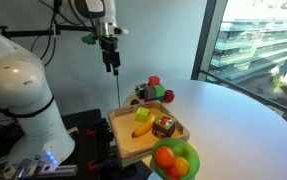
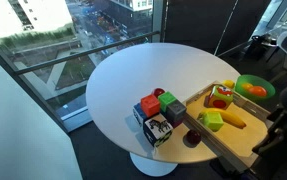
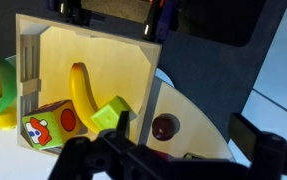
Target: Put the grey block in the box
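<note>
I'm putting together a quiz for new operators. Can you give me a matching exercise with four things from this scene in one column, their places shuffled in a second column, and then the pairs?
Things:
1. banana
2. grey block
3. orange fruit
4. claw

Places:
A. in the round bowl
B. held high in the air, touching nothing
C. lying in the box
D. on the table outside the box, by the red block and green block

Pairs: 1-C, 2-D, 3-A, 4-B
</note>
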`<state>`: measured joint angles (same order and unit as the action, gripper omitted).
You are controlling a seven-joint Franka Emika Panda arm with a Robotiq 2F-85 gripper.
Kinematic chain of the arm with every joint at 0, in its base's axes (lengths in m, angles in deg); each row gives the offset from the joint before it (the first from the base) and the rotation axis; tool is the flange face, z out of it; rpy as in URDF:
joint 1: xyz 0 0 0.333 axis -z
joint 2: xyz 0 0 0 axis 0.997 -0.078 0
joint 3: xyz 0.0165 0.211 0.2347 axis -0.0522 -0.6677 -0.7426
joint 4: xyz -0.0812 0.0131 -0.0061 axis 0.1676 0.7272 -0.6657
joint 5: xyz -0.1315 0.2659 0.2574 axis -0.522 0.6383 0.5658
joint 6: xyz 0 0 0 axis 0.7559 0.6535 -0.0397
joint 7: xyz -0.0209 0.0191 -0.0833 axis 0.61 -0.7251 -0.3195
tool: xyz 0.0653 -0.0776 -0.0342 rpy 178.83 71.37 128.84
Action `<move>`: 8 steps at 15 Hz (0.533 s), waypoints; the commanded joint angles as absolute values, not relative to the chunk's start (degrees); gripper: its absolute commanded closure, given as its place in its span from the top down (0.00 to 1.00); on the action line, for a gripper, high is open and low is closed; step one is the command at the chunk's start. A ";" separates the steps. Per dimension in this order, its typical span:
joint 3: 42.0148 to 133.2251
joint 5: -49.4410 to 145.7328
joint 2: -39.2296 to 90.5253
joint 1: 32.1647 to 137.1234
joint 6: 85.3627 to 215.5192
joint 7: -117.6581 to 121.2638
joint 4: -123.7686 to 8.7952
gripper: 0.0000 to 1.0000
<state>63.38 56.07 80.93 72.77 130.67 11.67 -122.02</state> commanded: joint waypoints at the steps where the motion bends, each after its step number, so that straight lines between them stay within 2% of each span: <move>1: 64.22 55.48 80.76 71.93 130.50 12.15 -121.90 1.00; 8: 64.04 55.49 78.18 72.40 131.47 12.36 -120.01 1.00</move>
